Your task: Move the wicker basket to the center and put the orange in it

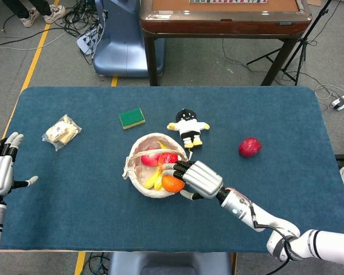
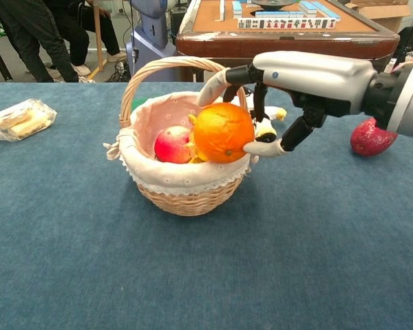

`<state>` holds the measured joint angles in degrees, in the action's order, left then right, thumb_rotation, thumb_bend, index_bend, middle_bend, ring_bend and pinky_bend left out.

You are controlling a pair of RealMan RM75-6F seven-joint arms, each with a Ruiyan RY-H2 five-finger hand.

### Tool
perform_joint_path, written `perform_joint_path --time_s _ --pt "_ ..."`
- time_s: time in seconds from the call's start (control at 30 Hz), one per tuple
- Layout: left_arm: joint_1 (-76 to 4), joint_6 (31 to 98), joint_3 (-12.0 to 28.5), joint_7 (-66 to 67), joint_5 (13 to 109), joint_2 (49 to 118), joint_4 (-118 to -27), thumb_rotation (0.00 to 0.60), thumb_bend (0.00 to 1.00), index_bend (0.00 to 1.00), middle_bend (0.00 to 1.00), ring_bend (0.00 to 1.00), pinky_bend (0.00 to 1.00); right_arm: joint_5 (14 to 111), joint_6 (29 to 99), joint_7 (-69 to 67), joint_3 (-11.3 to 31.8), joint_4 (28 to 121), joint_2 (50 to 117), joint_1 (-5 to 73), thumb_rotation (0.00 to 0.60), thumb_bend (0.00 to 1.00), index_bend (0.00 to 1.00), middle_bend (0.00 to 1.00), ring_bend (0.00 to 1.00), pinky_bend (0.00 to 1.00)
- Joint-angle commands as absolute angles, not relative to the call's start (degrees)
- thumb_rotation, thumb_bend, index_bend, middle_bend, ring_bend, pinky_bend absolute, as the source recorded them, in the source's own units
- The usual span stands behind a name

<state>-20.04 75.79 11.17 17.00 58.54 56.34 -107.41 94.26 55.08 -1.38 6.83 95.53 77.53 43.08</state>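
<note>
The wicker basket point(image 1: 139, 182) point(image 2: 193, 194) stands at the middle of the blue table, lined with pale cloth and holding red fruit and yellow pieces. My right hand point(image 1: 198, 179) point(image 2: 297, 77) holds the orange point(image 1: 172, 183) point(image 2: 223, 132) over the basket's near right rim, just above the fruit inside. The orange hides part of the red fruit behind it in the chest view. My left hand point(image 1: 1, 171) hovers open at the table's left edge, away from everything; only the head view shows it.
A small doll point(image 1: 188, 127) lies just behind the basket. A red fruit point(image 1: 249, 146) point(image 2: 372, 137) sits to the right, a green sponge point(image 1: 132, 118) at the back, a wrapped snack point(image 1: 61, 133) point(image 2: 20, 118) at the left. A wooden table stands beyond.
</note>
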Motion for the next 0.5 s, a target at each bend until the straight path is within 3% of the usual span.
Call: perform_joint_path --time_s 0.03,0.37,0.5 --pt "-20.03 75.65 11.18 16.96 58.46 56.27 -107.45 0.600 0.11 0.07 0.03 0.00 0.13 94.58 55.41 -2.03 6.58 95.36 77.60 43.34 0.600 0.43 0.11 0.09 0.07 0.28" --pt "-20.11 75.53 11.36 17.14 58.35 56.17 -107.64 0.600 0.11 0.08 0.03 0.00 0.13 96.15 58.74 -2.96 5.57 98.34 74.00 42.46 0.600 0.43 0.10 0.08 0.06 0.25" --pt "-20.06 75.61 11.54 16.98 58.21 56.01 -107.52 0.600 0.11 0.08 0.03 0.00 0.13 96.61 61.33 -1.73 4.43 101.25 69.65 40.25 0.600 0.43 0.15 0.16 0.14 0.33"
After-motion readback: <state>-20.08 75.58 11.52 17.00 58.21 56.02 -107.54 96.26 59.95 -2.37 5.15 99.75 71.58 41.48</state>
